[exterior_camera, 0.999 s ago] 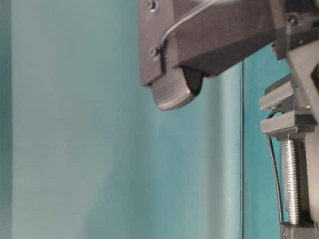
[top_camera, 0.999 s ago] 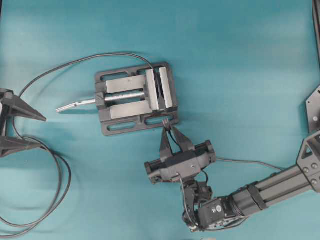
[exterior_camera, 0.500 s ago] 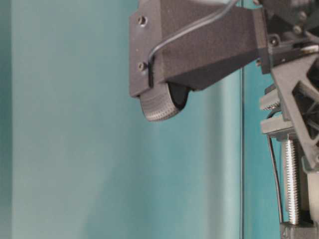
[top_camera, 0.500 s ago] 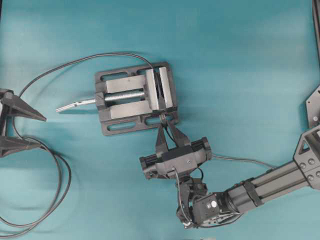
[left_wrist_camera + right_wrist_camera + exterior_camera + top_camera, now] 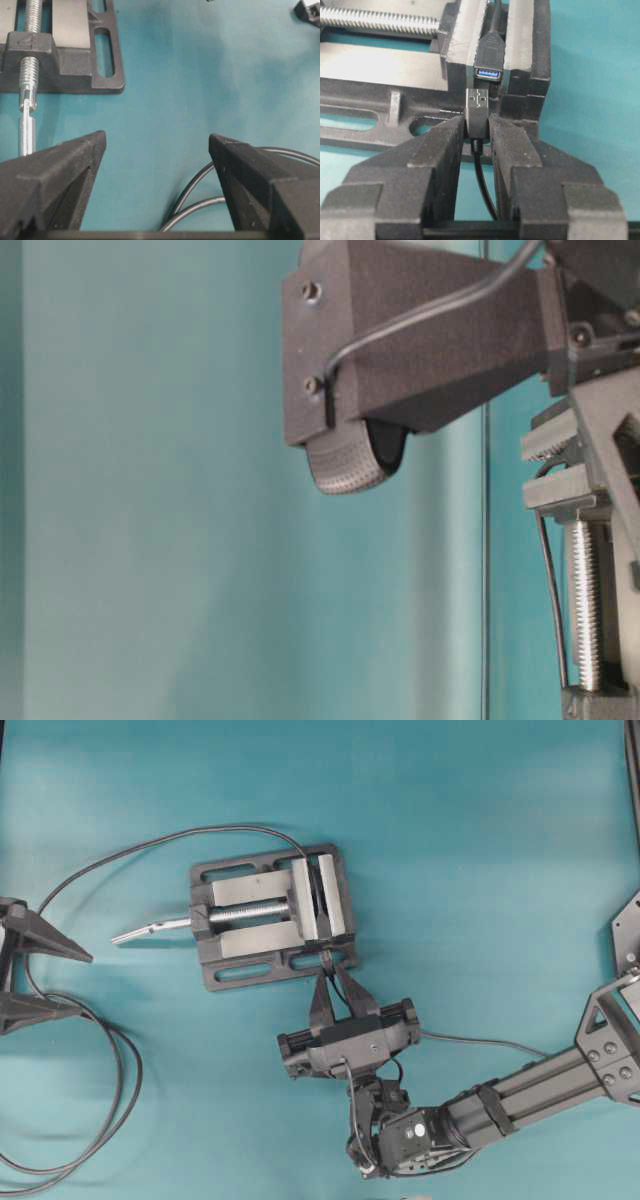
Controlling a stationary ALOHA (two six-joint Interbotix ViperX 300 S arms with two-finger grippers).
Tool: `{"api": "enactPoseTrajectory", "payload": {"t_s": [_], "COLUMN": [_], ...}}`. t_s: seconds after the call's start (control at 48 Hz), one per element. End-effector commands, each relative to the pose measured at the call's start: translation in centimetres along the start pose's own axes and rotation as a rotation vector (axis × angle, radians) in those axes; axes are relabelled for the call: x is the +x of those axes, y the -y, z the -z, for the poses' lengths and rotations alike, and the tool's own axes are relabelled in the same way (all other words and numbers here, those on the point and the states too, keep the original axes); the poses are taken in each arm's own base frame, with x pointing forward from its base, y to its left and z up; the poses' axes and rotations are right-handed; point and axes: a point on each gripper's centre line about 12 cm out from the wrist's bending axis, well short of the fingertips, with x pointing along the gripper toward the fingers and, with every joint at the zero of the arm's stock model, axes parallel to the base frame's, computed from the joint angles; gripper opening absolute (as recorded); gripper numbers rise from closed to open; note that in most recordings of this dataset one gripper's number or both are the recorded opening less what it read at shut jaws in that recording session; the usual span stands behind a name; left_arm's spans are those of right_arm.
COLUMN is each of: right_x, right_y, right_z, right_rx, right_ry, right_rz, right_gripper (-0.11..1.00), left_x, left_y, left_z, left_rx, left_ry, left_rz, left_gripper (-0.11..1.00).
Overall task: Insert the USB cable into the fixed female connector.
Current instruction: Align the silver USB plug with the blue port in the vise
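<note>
My right gripper [image 5: 476,124] is shut on the USB cable's black plug [image 5: 477,117], whose metal tip [image 5: 477,98] points at the vise. The fixed female connector [image 5: 488,70], black with a blue inside, sits clamped between the vise jaws. The tip stands just short of its opening and a little left of it. In the overhead view the right gripper [image 5: 331,978] is at the near edge of the grey vise [image 5: 250,940], and the thin USB cable [image 5: 480,1042] trails off to the right. My left gripper [image 5: 85,982] stands open and empty at the far left.
The vise's silver screw handle [image 5: 150,930] sticks out to the left. The long black cable [image 5: 120,1060] loops on the table beside the left gripper [image 5: 157,142] and under it [image 5: 220,195]. An arm's frame [image 5: 625,935] stands at the right edge.
My right gripper has moved up and slightly left toward the vise, bringing the plug close to the connector. The left gripper has not moved.
</note>
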Motion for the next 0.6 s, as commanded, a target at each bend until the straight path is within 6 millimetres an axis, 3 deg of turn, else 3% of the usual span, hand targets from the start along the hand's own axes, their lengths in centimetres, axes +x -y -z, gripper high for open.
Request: {"api": "enactPoseTrajectory", "payload": {"t_s": [0.0, 0.583], "right_x": [-0.23, 0.34], "right_y": [-0.3, -0.34], "right_z": [-1.49, -1.66], "right_rx": [0.044, 0.067], "right_ry": [-0.003, -0.004], "right_rz": [0.009, 0.023], "right_gripper": [0.19, 0.19], "left_x": [0.06, 0.06], "left_y": [0.16, 0.17], "left_z": [-0.47, -0.48], "left_rx": [-0.008, -0.008], "left_ry": [0.01, 0.011], "left_rz": [0.005, 0.006], "left_gripper": [0.99, 0.99]}}
